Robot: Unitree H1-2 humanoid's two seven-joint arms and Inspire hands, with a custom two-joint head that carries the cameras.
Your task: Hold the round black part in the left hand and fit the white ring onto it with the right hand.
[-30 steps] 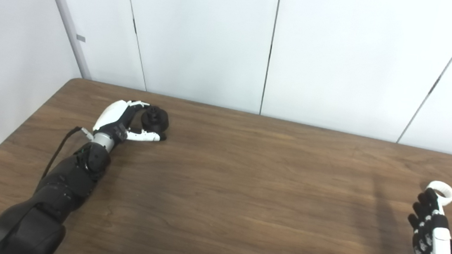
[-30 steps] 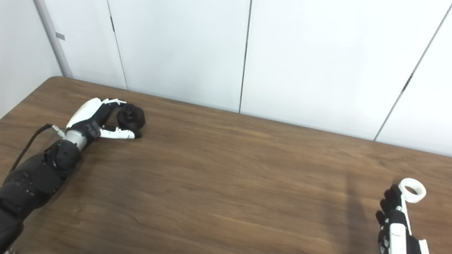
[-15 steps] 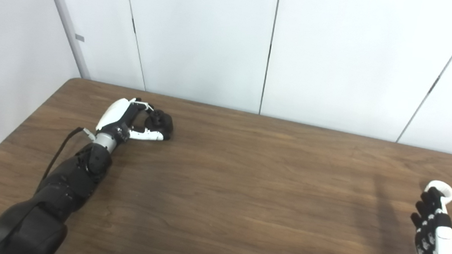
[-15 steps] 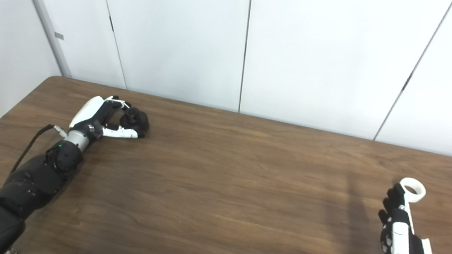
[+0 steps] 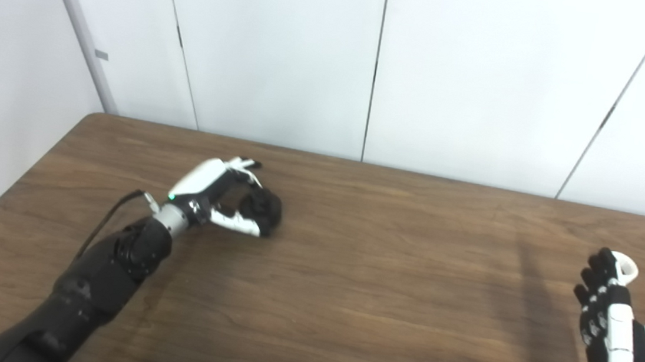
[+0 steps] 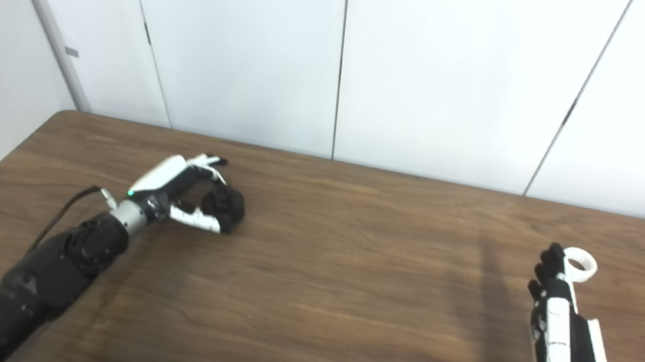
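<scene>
The round black part (image 5: 264, 211) is low over or on the wooden table (image 5: 384, 281) at the left, whether it touches the wood I cannot tell. My left hand (image 5: 218, 191) is closed loosely round it, with the white thumb under its near side and the fingers arched over its far side. At the right edge lies the white ring (image 6: 580, 265), flat on the table. My right hand (image 6: 557, 322) is held upright, its dark fingertips (image 5: 601, 270) at the ring's left rim and hiding part of it.
White wall panels (image 5: 287, 53) stand right behind the table's far edge, and another wall runs along the left side. A black cable (image 5: 112, 214) loops from my left wrist. Bare wood lies between the two hands.
My left hand has carried the black part to the right and nearer to me. The right hand has edged up to the ring. The camera has turned slightly.
</scene>
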